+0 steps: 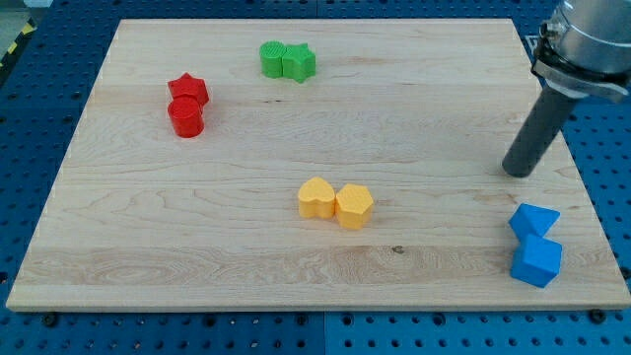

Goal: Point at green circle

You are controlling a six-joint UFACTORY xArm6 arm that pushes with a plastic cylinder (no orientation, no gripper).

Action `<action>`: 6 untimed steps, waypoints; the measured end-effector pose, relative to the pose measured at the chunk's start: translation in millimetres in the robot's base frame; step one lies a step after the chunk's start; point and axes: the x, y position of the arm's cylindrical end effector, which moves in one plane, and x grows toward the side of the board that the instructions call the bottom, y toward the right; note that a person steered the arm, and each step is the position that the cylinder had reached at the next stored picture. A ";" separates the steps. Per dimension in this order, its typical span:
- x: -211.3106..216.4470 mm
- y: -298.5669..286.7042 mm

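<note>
The green circle (271, 59) sits near the view's top, left of centre, touching a green star (300, 63) on its right. My tip (518, 172) rests on the board at the view's right, far to the right of and below the green circle. It touches no block. The nearest blocks are the two blue ones below it.
A red star (188, 89) sits just above a red cylinder (185, 117) at the left. A yellow heart (316, 198) touches a yellow hexagon (354, 206) in the middle bottom. Two blue blocks (533, 221) (536, 260) are touching at bottom right near the wooden board's edge (582, 197).
</note>
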 end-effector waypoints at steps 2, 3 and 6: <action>-35.2 -18.1; -36.5 -67.6; -128.3 -274.7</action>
